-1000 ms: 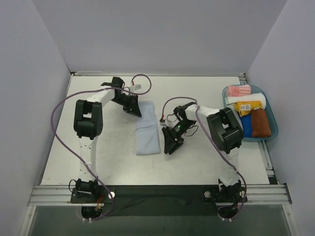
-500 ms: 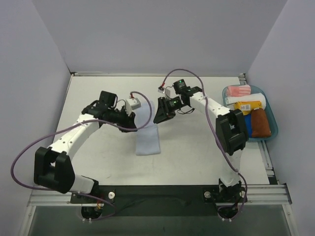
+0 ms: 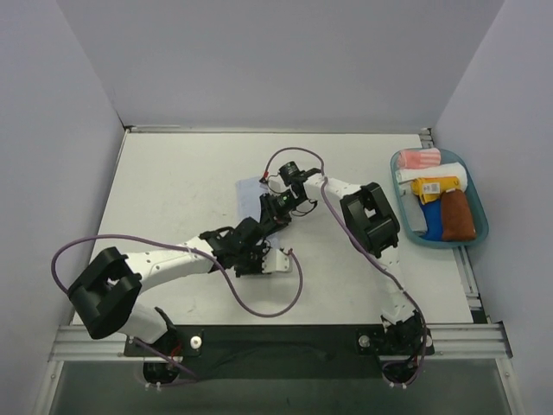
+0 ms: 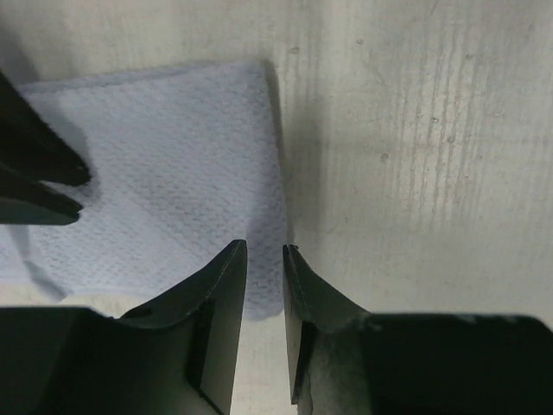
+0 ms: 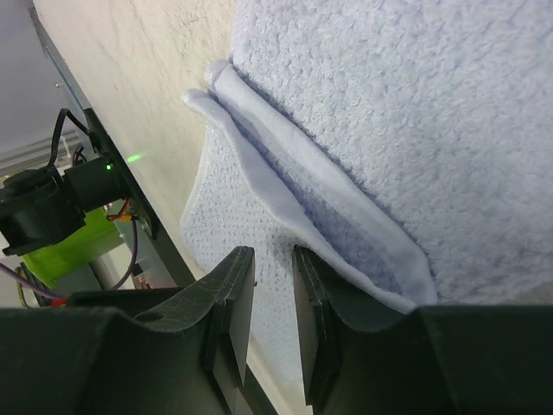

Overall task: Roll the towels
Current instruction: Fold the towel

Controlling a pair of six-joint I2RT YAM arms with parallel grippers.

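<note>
The pale light-blue towel [image 3: 249,192] lies mid-table, largely hidden under both arms. My left gripper [image 3: 254,266] reaches in from the left. In the left wrist view it [image 4: 263,251] hovers at the near right corner of the towel [image 4: 173,173], jaws a narrow gap apart, nothing pinched. My right gripper [image 3: 270,210] comes from the right. In the right wrist view it [image 5: 274,252] sits low over a folded edge of the towel [image 5: 389,112], narrowly open, one finger against the fold. The rust-brown towel [image 3: 458,216] rests in the tray.
A blue-rimmed tray [image 3: 484,226] at the right edge also holds a pink-and-white striped cloth [image 3: 419,159], a white cloth [image 3: 432,175], a yellow cloth [image 3: 435,187] and a blue cloth [image 3: 434,223]. The left arm's purple cable [image 3: 285,298] loops over the table's near part.
My left arm has swung from the towel's far left to its near end. My right gripper has moved from beside the towel onto its middle, its jaws narrowing.
</note>
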